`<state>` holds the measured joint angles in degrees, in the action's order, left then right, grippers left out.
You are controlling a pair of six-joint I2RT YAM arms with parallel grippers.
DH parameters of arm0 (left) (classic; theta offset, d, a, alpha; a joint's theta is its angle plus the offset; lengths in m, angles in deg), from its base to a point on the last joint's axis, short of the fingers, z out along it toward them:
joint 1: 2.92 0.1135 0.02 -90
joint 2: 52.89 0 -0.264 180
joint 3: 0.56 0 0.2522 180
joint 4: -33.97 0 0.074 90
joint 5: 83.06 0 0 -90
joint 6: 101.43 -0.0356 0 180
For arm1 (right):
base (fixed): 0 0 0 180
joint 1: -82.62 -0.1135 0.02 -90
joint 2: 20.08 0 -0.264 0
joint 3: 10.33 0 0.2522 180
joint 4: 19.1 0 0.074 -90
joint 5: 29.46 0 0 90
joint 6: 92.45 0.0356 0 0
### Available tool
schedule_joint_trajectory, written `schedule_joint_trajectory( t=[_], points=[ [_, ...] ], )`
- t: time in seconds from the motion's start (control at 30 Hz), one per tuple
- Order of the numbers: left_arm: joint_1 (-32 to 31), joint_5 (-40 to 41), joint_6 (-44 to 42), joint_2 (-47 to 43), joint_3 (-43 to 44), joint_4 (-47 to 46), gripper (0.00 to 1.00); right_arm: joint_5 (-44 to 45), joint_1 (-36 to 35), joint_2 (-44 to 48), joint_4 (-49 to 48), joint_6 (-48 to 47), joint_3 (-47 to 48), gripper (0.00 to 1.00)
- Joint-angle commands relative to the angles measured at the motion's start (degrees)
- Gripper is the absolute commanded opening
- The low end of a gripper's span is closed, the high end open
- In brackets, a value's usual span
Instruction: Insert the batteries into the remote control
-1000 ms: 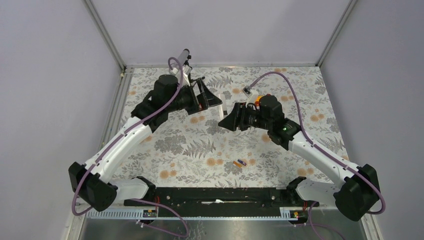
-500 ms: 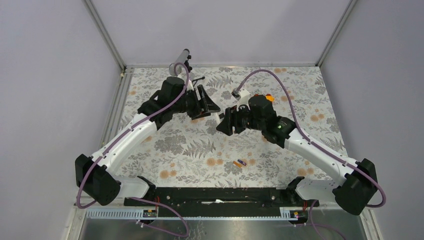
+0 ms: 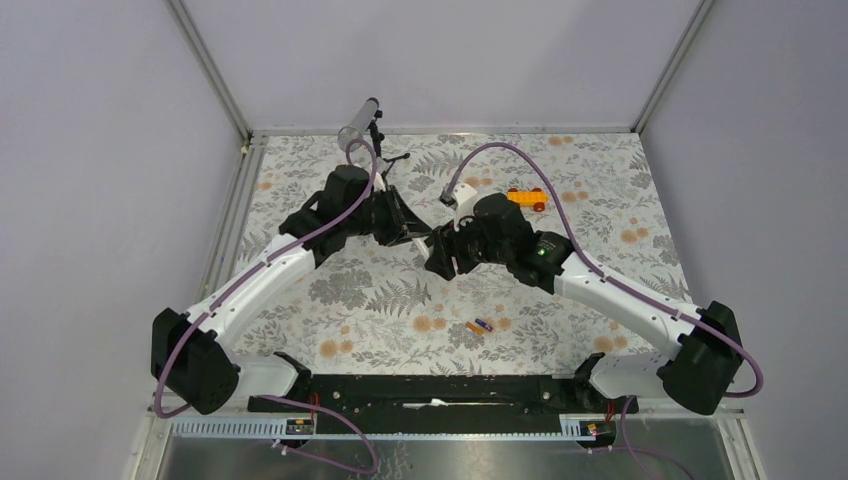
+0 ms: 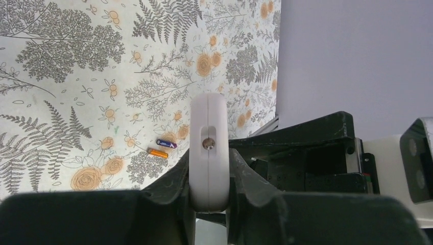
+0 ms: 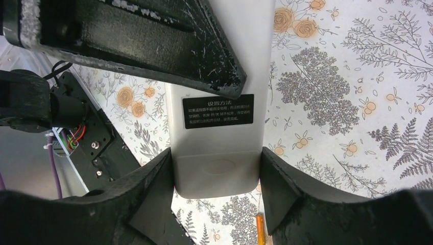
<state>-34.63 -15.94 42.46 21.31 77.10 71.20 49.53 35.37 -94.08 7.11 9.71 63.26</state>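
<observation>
The remote control (image 5: 218, 168) shows its white back with a black label and is held off the table by both grippers. My right gripper (image 5: 217, 176) is shut on its long sides near one end. My left gripper (image 4: 209, 176) is shut on its broad faces, its end (image 4: 209, 148) sticking up between the fingers. In the top view the two grippers, left (image 3: 418, 234) and right (image 3: 441, 256), meet mid-table and hide the remote. The batteries lie side by side on the cloth, one orange (image 4: 158, 152), one blue-purple (image 4: 167, 144), nearer the arm bases (image 3: 480, 326).
An orange toy car (image 3: 526, 198) stands behind the right arm. A grey tube (image 3: 358, 124) leans at the back left corner. The floral cloth (image 3: 380, 300) covers the table, and metal frame posts stand at the back corners.
My left gripper has closed onto the remote held by the right gripper. Both arms have drawn together toward the table's middle, uncovering the toy car.
</observation>
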Motion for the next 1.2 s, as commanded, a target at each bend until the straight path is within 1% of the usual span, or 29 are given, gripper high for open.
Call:
schedule_joint_trajectory(
  t=[0.0, 0.03, 0.1, 0.13, 0.23, 0.33, 0.37, 0.47, 0.5, 0.57, 0.6, 0.63, 0.7, 0.8, 0.87, 0.93, 1.0, 1.1, 1.17],
  points=[
    [0.3, 0.5, 0.7, -3.3, -1.2, -4.8, 0.07, 1.4, -0.6, 0.1, -1.4, -0.5, 2.8, 0.44],
    [0.4, 0.5, 0.4, -3.4, -1.2, -4.7, 0.0, 1.8, -0.6, 0.2, -1.4, 0.2, 2.7, 0.51],
    [0.9, 0.8, -0.5, -3.8, -0.9, -3.9, 0.0, 3.5, -0.5, 1.4, -1.8, 3.2, 2.2, 0.9],
    [1.5, 0.1, -1.2, -4.3, -1.0, -3.8, 0.0, 3.5, -0.4, 2.7, -2.6, 4.9, 1.4, 0.98],
    [6.0, -3.8, -1.5, -8.3, -5.2, -7.2, 0.0, 0.9, 0.1, 7.6, -5.7, 10.9, -2.2, 1.0],
    [11.9, -6.8, -0.2, -14.9, -11.2, -12.6, 0.0, -1.6, 0.7, 12.2, -10.1, 20.4, -6.8, 1.0],
    [13.5, -7.3, 0.3, -16.5, -12.3, -13.1, 0.0, -2.1, 0.9, 13.5, -13.0, 24.6, -8.3, 1.0],
    [17.0, -9.5, 3.2, -20.2, -14.8, -15.6, 0.0, -2.5, 1.1, 15.5, -26.0, 39.7, -13.4, 1.0],
    [17.7, -10.6, 5.2, -21.2, -16.0, -18.6, 0.0, -1.9, 1.2, 15.3, -30.0, 46.6, -15.0, 0.99],
    [18.6, -12.0, 10.1, -23.4, -18.1, -25.0, 0.0, -1.0, 1.2, 12.9, -38.6, 59.6, -17.5, 0.95],
    [18.9, -12.2, 11.8, -24.6, -18.7, -28.2, 0.0, -1.3, 1.2, 11.4, -42.1, 63.9, -17.8, 0.92],
    [19.2, -12.3, 12.9, -25.3, -18.9, -29.5, 0.0, -2.1, 1.2, 9.8, -44.5, 66.3, -17.5, 0.91],
    [19.3, -12.0, 13.6, -26.5, -18.8, -29.7, 0.0, -3.9, 1.1, 7.4, -44.0, 66.1, -13.3, 0.91],
    [19.4, -11.4, 14.4, -27.6, -18.6, -29.1, 0.0, -4.8, 0.8, 5.4, -43.2, 62.2, -8.9, 0.93],
    [19.4, -11.4, 16.1, -27.9, -19.0, -29.4, 0.0, -5.7, 0.8, 4.4, -45.5, 61.9, -8.1, 0.94],
    [19.4, -11.8, 18.9, -27.8, -20.0, -32.4, 0.0, -6.3, 0.8, 3.3, -49.4, 63.9, -8.7, 0.94],
    [19.4, -11.9, 20.9, -27.5, -20.5, -34.1, 0.0, -6.7, 0.8, 2.3, -51.2, 65.6, -9.2, 0.94],
    [19.4, -12.6, 22.3, -26.9, -20.3, -35.2, 0.0, -6.9, 0.8, 1.1, -50.1, 65.8, -8.2, 0.89],
    [19.4, -12.8, 22.6, -27.0, -19.9, -35.0, 0.0, -7.4, 0.8, -0.2, -49.0, 65.1, -6.9, 0.82]
  ],
)
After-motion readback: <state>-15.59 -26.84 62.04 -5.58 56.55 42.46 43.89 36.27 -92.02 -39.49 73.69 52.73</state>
